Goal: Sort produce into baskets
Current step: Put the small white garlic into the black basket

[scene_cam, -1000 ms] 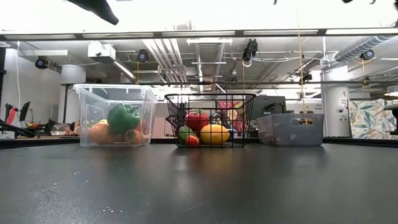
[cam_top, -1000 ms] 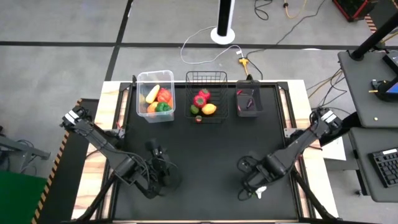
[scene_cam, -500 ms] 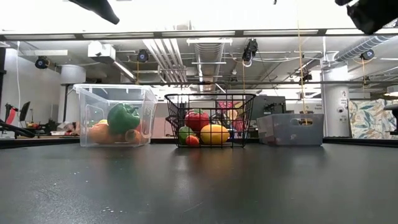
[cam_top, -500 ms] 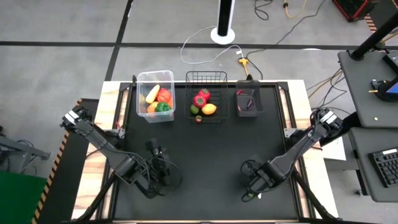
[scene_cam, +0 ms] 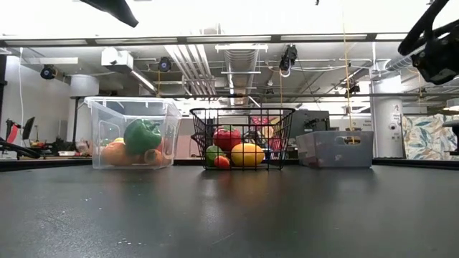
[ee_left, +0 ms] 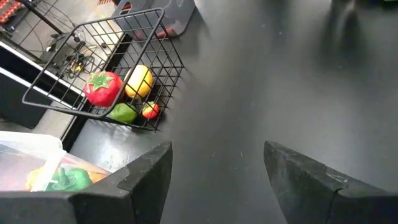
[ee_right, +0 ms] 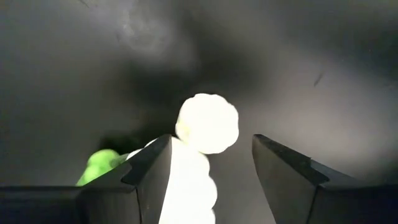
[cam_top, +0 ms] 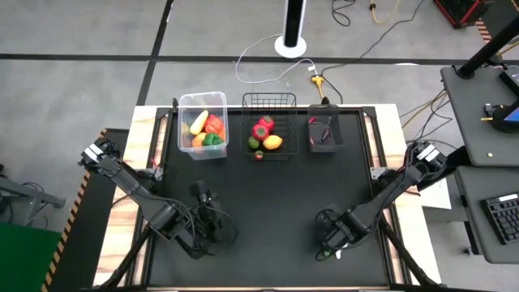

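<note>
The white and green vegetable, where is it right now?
The white and green vegetable lies on the black table near its front edge, on the right side, between the open fingers of the right gripper.

Three baskets, two arms, one white vegetable

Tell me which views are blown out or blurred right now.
Right wrist view: the white produce between the right gripper's fingers is washed out, no surface detail. Left wrist view: the far table corner is smeared; the wire basket is sharp. Low view: the strip above the ceiling is blown white, and the table carries a soft sheen. High view: evenly lit.
</note>
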